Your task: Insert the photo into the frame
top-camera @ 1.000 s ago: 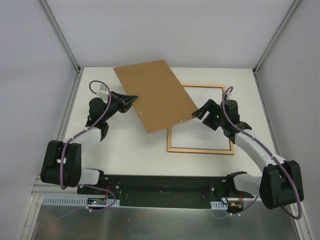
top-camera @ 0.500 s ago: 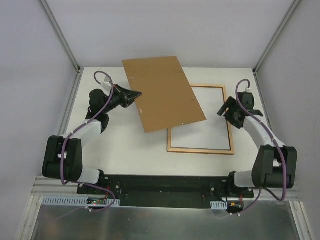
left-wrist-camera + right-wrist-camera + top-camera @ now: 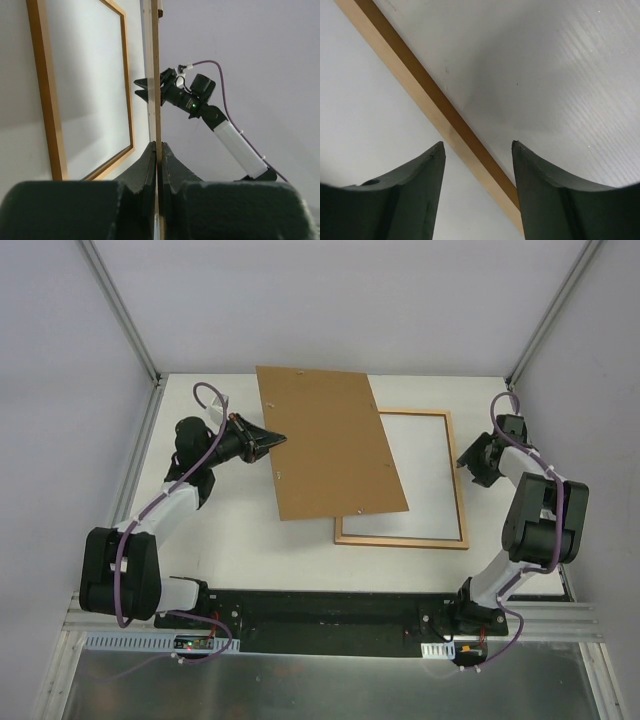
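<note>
Item one, the brown board (image 3: 330, 440): it is lying tilted across the upper middle of the overhead picture, its right side overlapping the left part of the frame (image 3: 460, 502). Whether a print is lying under or against it, I cannot tell.

Item two, the frame: it is resting flat on the white table (image 3: 250, 540), right of centre, with its thin orange-brown border running around a pale pane. In the left wrist view the border (image 3: 46, 95) is showing along the left side; in the right wrist view one strip of it (image 3: 435, 105) is crossing diagonally from upper left to lower middle.

Item three, the left gripper (image 3: 272, 439): it is pinching the left edge of the board, and the wrist view is showing the fingers (image 3: 148, 167) pressed together on the board's thin edge (image 3: 155, 75), seen end-on.

Item four, the right gripper (image 3: 478, 466): it is hovering just beside the frame's right border, at mid right of the overhead picture. Its fingers (image 3: 415, 175) are standing spread, gripping nothing, with the border strip passing between them below.
</note>
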Controlling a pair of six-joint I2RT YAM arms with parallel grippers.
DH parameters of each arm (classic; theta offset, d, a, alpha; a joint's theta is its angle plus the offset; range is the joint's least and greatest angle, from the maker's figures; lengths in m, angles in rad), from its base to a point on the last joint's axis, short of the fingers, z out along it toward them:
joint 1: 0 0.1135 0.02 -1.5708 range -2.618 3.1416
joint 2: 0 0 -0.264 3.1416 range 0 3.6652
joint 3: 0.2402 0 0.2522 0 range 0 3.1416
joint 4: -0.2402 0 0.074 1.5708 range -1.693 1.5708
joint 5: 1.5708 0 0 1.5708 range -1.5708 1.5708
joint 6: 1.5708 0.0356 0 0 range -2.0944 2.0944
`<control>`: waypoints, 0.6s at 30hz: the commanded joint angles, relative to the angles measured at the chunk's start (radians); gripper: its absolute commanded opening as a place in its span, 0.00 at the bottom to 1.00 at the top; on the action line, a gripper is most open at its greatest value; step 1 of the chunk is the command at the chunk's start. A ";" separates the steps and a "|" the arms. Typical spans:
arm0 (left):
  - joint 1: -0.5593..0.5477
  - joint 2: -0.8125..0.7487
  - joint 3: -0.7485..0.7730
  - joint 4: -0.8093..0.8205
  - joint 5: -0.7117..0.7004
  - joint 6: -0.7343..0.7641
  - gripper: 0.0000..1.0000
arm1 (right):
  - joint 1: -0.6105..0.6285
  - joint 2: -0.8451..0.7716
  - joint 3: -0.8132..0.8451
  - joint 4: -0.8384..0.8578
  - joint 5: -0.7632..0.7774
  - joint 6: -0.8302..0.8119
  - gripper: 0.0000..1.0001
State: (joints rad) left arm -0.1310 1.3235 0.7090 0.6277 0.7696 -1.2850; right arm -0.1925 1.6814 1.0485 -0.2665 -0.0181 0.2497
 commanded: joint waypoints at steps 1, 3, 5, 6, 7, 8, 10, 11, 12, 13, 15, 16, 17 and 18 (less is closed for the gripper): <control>-0.001 -0.069 0.070 0.021 0.068 0.042 0.00 | -0.018 0.047 0.071 0.018 -0.048 0.016 0.55; -0.001 -0.070 0.084 -0.023 0.079 0.068 0.00 | -0.024 0.072 0.096 0.004 -0.042 0.020 0.49; 0.001 -0.072 0.093 -0.051 0.086 0.088 0.00 | -0.024 0.089 0.113 -0.002 -0.028 0.025 0.42; 0.002 -0.076 0.096 -0.065 0.089 0.098 0.00 | -0.024 0.099 0.123 -0.010 -0.022 0.023 0.39; 0.004 -0.076 0.101 -0.078 0.094 0.105 0.00 | -0.024 0.112 0.139 -0.022 -0.016 0.026 0.36; 0.005 -0.075 0.104 -0.083 0.099 0.110 0.00 | -0.024 0.126 0.154 -0.039 -0.008 0.028 0.32; 0.007 -0.075 0.107 -0.088 0.108 0.113 0.00 | -0.024 0.144 0.174 -0.056 0.006 0.036 0.27; 0.008 -0.076 0.109 -0.094 0.112 0.115 0.00 | -0.024 0.152 0.179 -0.056 0.007 0.042 0.26; 0.008 -0.075 0.110 -0.100 0.115 0.119 0.00 | -0.024 0.159 0.182 -0.056 0.006 0.046 0.24; 0.010 -0.075 0.115 -0.108 0.119 0.124 0.00 | -0.024 0.172 0.194 -0.059 0.001 0.049 0.23; 0.010 -0.070 0.125 -0.126 0.126 0.136 0.00 | -0.024 0.201 0.221 -0.079 -0.009 0.054 0.22; 0.011 -0.070 0.127 -0.135 0.131 0.141 0.00 | -0.024 0.215 0.235 -0.088 -0.016 0.051 0.21; 0.011 -0.069 0.132 -0.146 0.134 0.145 0.00 | -0.021 0.222 0.245 -0.094 -0.017 0.049 0.21; 0.013 -0.070 0.136 -0.157 0.135 0.153 0.00 | -0.019 0.233 0.251 -0.097 -0.020 0.048 0.21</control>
State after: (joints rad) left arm -0.1291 1.2964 0.7715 0.4412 0.8474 -1.1587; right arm -0.2100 1.8790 1.2400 -0.3126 -0.0341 0.2871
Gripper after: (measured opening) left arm 0.009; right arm 0.215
